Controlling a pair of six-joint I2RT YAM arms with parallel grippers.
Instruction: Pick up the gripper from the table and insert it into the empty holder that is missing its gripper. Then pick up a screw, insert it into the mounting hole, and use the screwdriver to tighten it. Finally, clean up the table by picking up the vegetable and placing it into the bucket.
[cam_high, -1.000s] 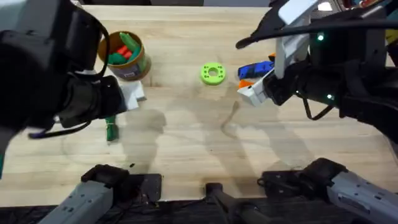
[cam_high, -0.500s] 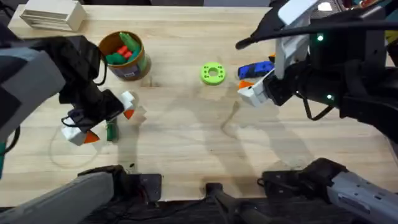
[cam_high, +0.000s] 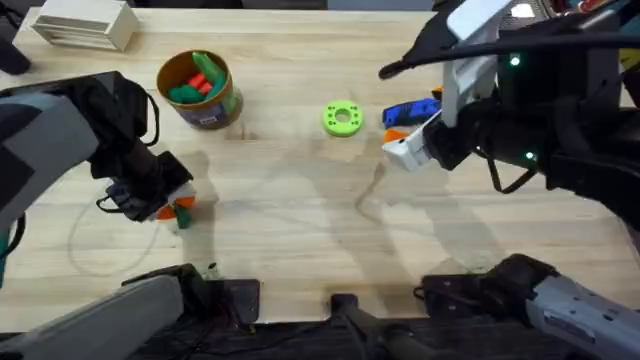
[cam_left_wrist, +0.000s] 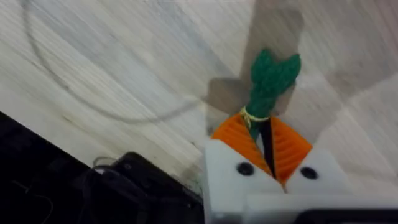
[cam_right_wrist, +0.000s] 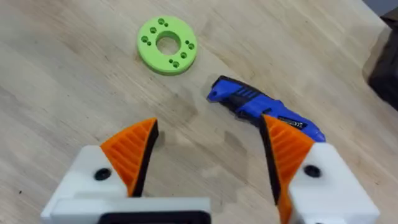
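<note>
Because the left gripper (cam_left_wrist: 268, 144) sits low over the counter (cam_high: 300, 230) near its left edge, the move to come turns on the green vegetable (cam_left_wrist: 268, 81) caught there: in the left wrist view the orange ribbed fingers (cam_left_wrist: 235, 138) are nearly together, clamped on the tied base of its knitted green top, whose long axis runs straight out from between them and away along the wood. Whether it is already lifted clear of the counter cannot be told. The bucket (cam_high: 200, 90) stands near the far left corner, beyond this gripper and slightly toward the middle, so the left arm is plainly the nearer one for the drop; it already holds green and red toy vegetables, packed fairly full, and the carry should rise enough to clear its rim. A white slatted block (cam_high: 85, 25) lies at the far left corner, apart from the bucket. Toward the middle, near the far edge, lies the green ring (cam_high: 342, 118). Just beside it on the right lies the blue utility knife, its long axis slanting across the wood, the tip end nearer the ring. The right gripper (cam_right_wrist: 208, 152) hovers over this spot with its fingers (cam_right_wrist: 134, 149) spread wide apart and nothing between them, the knife's handle lying ahead of one finger.
</note>
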